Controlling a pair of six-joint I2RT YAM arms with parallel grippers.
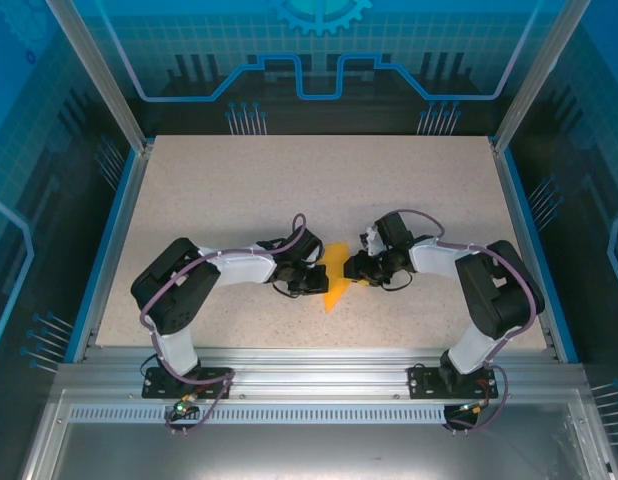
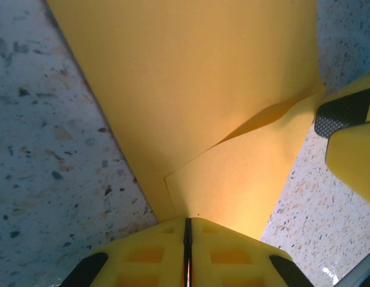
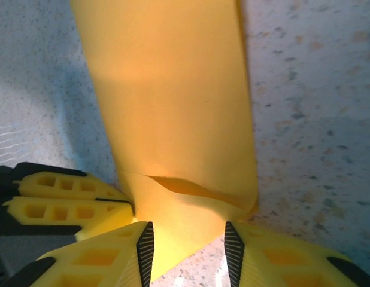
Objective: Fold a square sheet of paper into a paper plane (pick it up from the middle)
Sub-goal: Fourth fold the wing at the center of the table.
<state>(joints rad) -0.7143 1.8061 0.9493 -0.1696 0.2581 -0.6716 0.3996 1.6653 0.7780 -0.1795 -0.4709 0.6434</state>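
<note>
Left arm, elbowed inward, low: left gripper (image 2: 187,222) pressed together, pinching folded orange-yellow paper sheet (image 2: 203,89). Right arm, mirrored: right gripper (image 3: 188,239) spread partway, fingers astride sheet's end. Found mid-table (image 1: 289,180), between both grippers.

Bright overhead light; wrist cams soft.

I find no word, number or brand that I can read. The sheet of paper (image 2: 191,89) is plain orange-yellow, unprinted. The one sign is a blue gear emblem (image 1: 324,12) on the back panel (image 1: 319,60).
</note>
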